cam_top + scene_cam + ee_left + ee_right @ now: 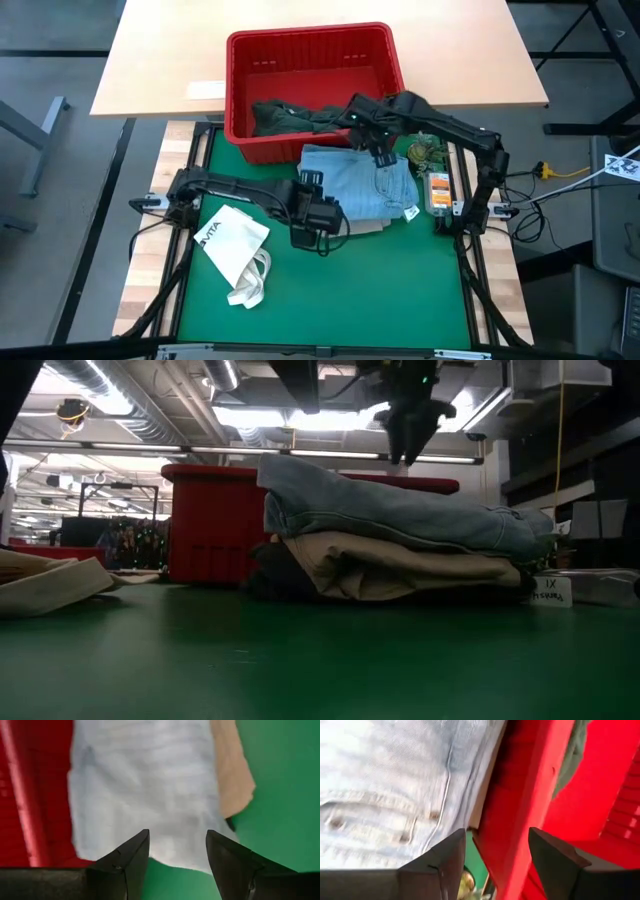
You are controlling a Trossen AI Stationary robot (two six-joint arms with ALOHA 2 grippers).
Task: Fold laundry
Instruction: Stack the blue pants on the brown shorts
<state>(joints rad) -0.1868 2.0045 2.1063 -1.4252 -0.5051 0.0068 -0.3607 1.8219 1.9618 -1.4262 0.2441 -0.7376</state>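
Observation:
Folded light blue jeans (355,185) lie on top of a folded beige piece (400,570), which rests on a dark folded piece. A dark green-grey piece (295,118) lies in the red basket (310,45). My left gripper (177,855) hangs open over the jeans' left edge (140,795), touching nothing. My right gripper (497,855) hangs open above the jeans' far edge, beside the basket's near wall (520,810), and is also clear of everything. In the low view it (405,435) is well above the stack.
A white tote bag (235,248) with loop handles lies on the mat's left part. Small items (435,180) sit along the mat's right edge. The red basket stands at the mat's far edge, against a wooden table (160,50).

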